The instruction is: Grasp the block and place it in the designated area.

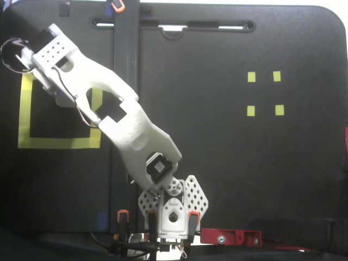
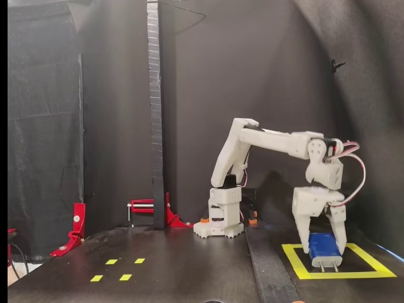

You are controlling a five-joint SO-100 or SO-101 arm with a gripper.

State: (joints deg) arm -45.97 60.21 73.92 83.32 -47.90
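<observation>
In a fixed view from the side, my gripper (image 2: 322, 251) points straight down over the designated area (image 2: 341, 274), a large square frame of yellow tape. Its two white fingers (image 2: 302, 227) are closed against the sides of the dark blue block (image 2: 324, 245). The block hangs upright with its silvery prongs (image 2: 326, 267) pointing down, at or just above the black floor inside the frame. In a fixed view from above, the white arm (image 1: 130, 128) reaches over the yellow frame (image 1: 60, 142) at the left, and its wrist hides both the gripper and the block.
Four tiny yellow tape squares (image 1: 265, 93) lie on the black mat far from the frame; they also show in the side view (image 2: 118, 269). A black upright post (image 2: 154, 113) stands beside the arm base (image 2: 221, 218). Red clamps (image 2: 151, 207) sit at the table edge.
</observation>
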